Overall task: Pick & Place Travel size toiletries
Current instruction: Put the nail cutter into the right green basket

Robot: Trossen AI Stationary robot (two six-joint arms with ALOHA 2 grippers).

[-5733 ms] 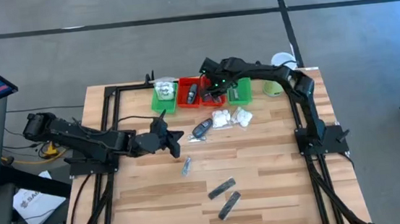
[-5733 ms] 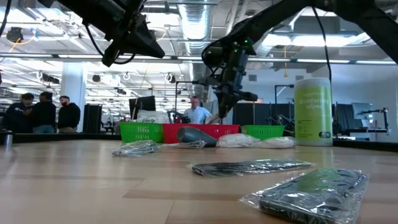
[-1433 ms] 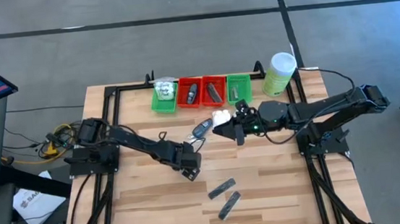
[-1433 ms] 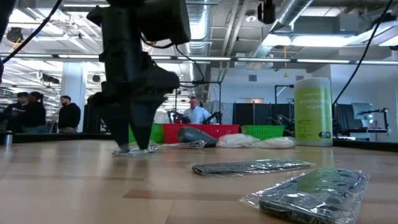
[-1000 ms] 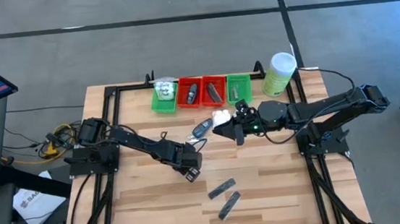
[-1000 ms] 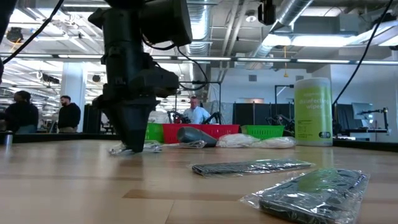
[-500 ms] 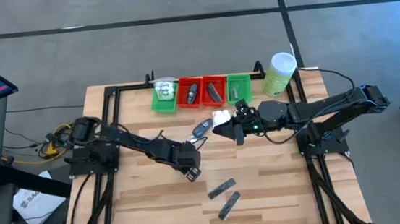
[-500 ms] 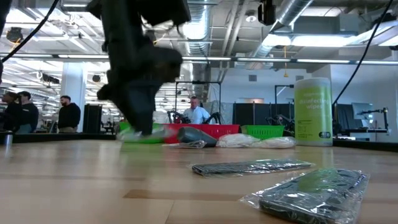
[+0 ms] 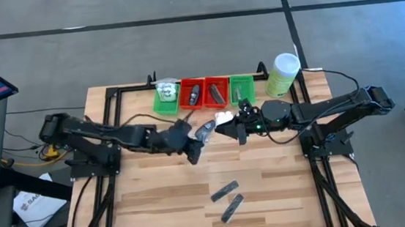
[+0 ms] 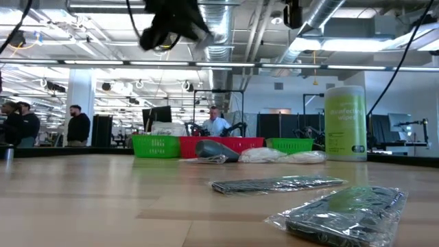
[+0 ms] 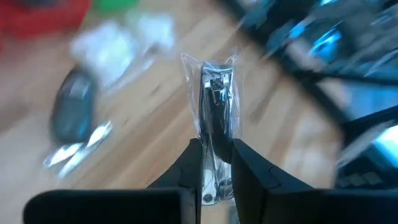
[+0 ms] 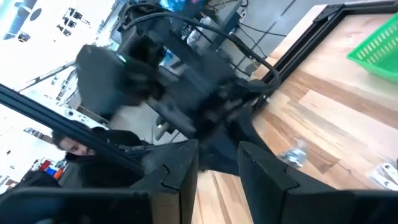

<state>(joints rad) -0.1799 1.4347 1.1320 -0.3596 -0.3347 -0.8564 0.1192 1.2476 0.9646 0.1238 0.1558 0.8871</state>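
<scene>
Two arms were over the desk (image 9: 152, 206). L gripper (image 9: 191, 148) hung above the middle, just short of the tray row at the far edge, fingers (image 11: 189, 169) clenched on the lower end of a silvery piece in clear wrap (image 11: 214, 106); most of the piece stuck out fwd past the tips. R gripper (image 9: 237, 132) hung high, over the white packets (image 9: 223, 117) and pointed at the L one; its state: could not tell.

Step in hand, as I judged it: bring the silvery piece to the R gripper to hand it over, on its way to the trays, i.e. green tray (image 9: 166, 100), two red trays (image 9: 194, 93) and a 2nd green tray (image 9: 241, 89). Which one takes it I could not tell. To do it well:
- keep the grip tight, since the wrap looked slick and the hold was at one end only
- stay high enough to pass over the black oval piece (image 9: 204, 132), which lay just beside the gripper
- ease up to the R gripper, as the two were close
- let the R gripper close on the piece before letting go, so the piece doesn't fall

Desk was pale wood planks, flat, w/ a black frame round it. Two dark grey bars (image 9: 224, 192) lay near the front edge, well apart from the rest. Pale green canister (image 9: 282, 75) stood by the far R corner.

Room behind: big open workshop, ceiling ducts, strip lights, several people (image 10: 75, 127) standing far off.
</scene>
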